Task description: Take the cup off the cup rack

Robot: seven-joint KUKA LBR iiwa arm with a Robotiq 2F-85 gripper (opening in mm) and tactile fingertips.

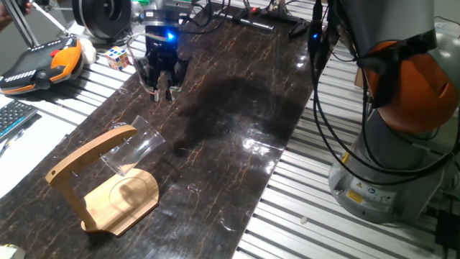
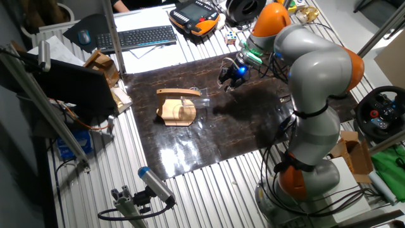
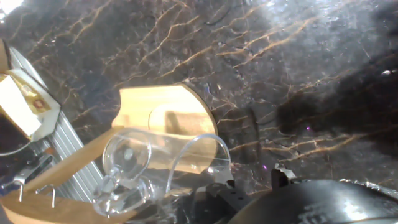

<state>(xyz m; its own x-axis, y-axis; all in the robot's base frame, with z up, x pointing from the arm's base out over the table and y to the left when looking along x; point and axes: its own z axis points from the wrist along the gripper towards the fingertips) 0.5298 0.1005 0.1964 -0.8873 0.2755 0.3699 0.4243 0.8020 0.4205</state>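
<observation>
- The wooden cup rack (image 1: 108, 187) stands at the left end of the dark marble-patterned mat (image 1: 237, 115), its flat base on the mat and its curved arm arching up over the base.
- The glass cup (image 1: 133, 147) hangs on the tip of that arm, tilted, with its handle hooked under the arm and its open mouth aimed out and slightly down toward the middle of the mat.
- In the hand view the cup (image 3: 155, 168) sits low in the picture, its open rim nearest the camera and the rack's base (image 3: 165, 115) behind it.
- Further right in the first fixed view, the gripper (image 1: 162, 91) hangs above the mat, well apart from the cup and touching nothing.
- Its 2 fingers point down; they are part open with nothing between them.
- My judgement: the step in hand is the approach, so the task is barely begun.
- To do it well, the fingers should open wider than the cup wall, come in toward the mouth end, and close on the side of the glass.
- Then slide the cup off along the arm's own line, not straight up, or the light rack may tip.
- Clear glass is slippery, so a firm, centred hold matters.
- In the other fixed view the arm (image 2: 316, 82) bends over from the right, its wrist reaching left and down toward the gripper (image 2: 231, 77).
</observation>
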